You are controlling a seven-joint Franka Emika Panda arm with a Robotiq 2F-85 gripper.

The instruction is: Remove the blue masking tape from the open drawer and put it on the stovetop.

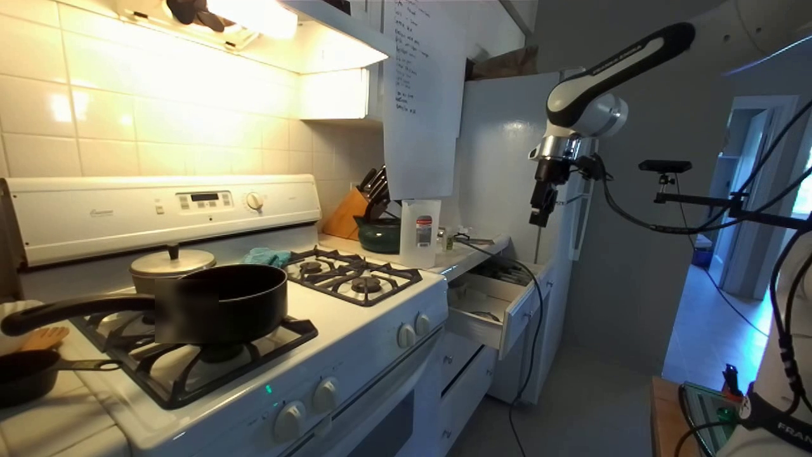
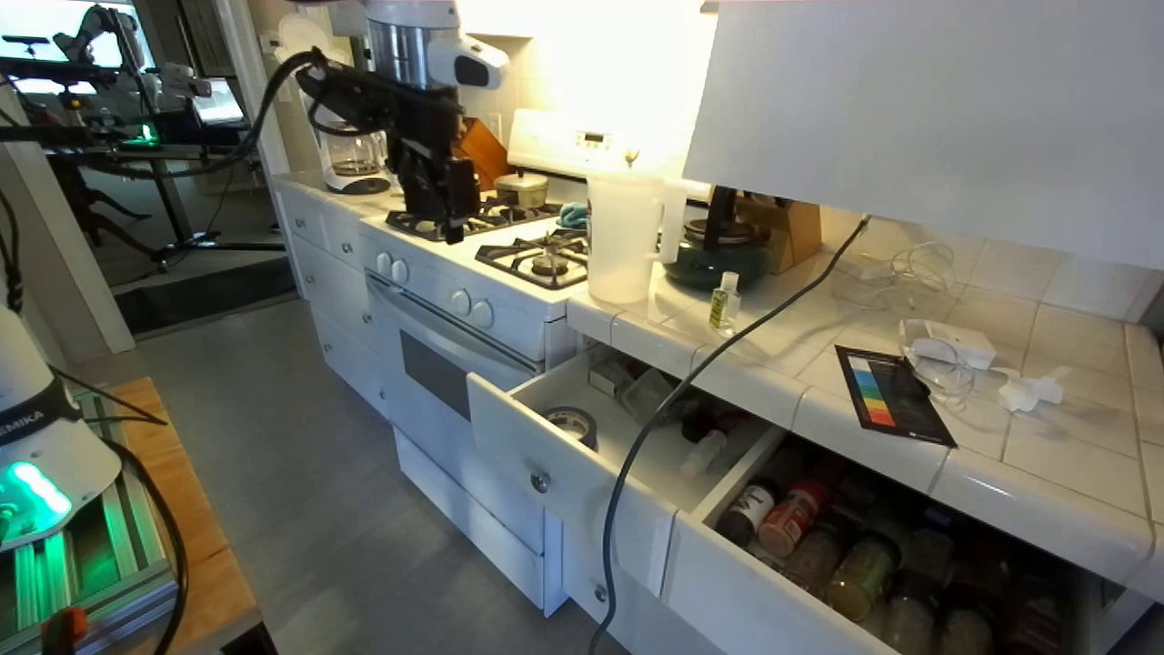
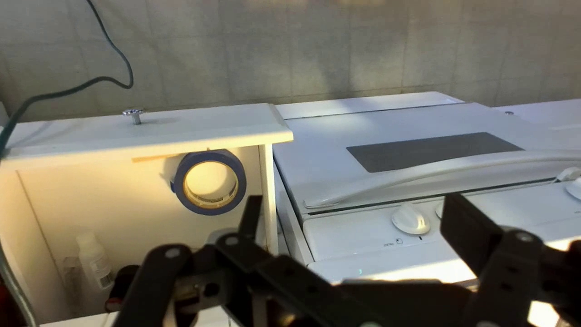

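The blue masking tape (image 3: 206,156) is a ring lying in the open drawer (image 3: 204,125), near its front panel, in the wrist view. The tape (image 2: 588,428) also shows in an exterior view, inside the front corner of the drawer (image 2: 582,491) closest to the stove. In another exterior view the drawer (image 1: 517,320) shows but the tape is not clear. The stovetop (image 1: 304,301) with black grates shows in both exterior views (image 2: 436,251). My gripper (image 3: 356,218) is open and empty, fingers wide apart, pointing down. It hangs in the air (image 1: 540,212), well above the drawer and stove height (image 2: 447,214).
A black pot (image 1: 235,311) and a lidded pot (image 1: 171,263) stand on the burners. A plastic pitcher (image 2: 623,241) stands at the counter's edge. A black cable (image 2: 637,446) hangs across the drawer. A drawer of spice jars (image 2: 859,569) is open beside it.
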